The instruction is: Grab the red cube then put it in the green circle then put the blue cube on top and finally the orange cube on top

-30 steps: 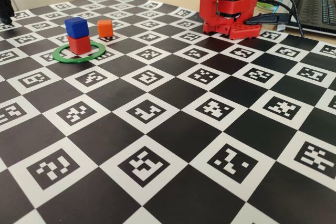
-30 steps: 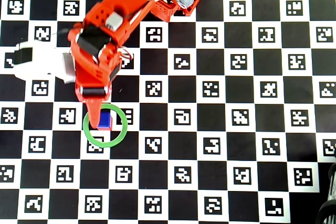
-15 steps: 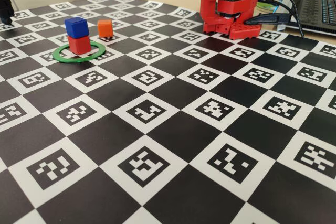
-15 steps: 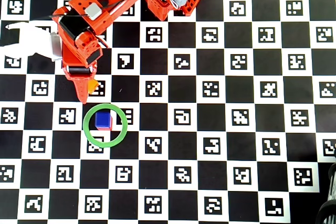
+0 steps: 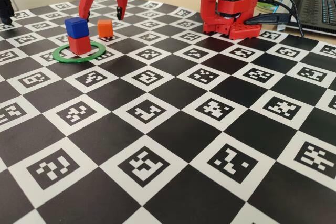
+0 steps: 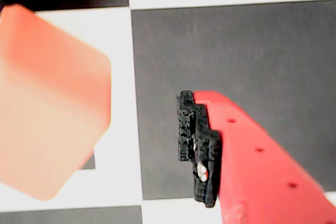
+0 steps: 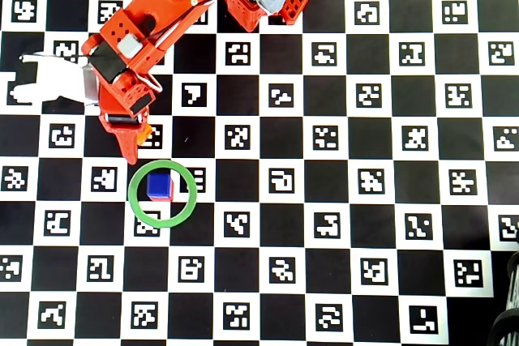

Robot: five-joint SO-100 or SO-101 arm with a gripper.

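Observation:
The blue cube (image 5: 76, 27) sits on the red cube (image 5: 79, 44) inside the green circle (image 5: 62, 55). From above the blue cube (image 7: 160, 184) hides most of the red cube (image 7: 163, 198) within the green circle (image 7: 132, 194). The orange cube (image 5: 105, 28) rests on the mat just behind and to the right of the stack. My red gripper (image 5: 101, 17) hangs open over it, one fingertip on each side, not touching. In the wrist view the orange cube (image 6: 50, 103) fills the left, with the black pad (image 6: 199, 145) of one finger to its right. The arm covers most of the orange cube (image 7: 144, 132) from above.
The arm's red base (image 5: 231, 11) stands at the back of the black-and-white marker mat (image 5: 173, 124). A laptop (image 5: 317, 6) and cables lie behind it at the right. A small black object (image 5: 5, 6) sits at the mat's far left edge.
The gripper has left the blue cube on the stack, shifted over to the orange cube and come down around it, still open. The cubes have not moved.

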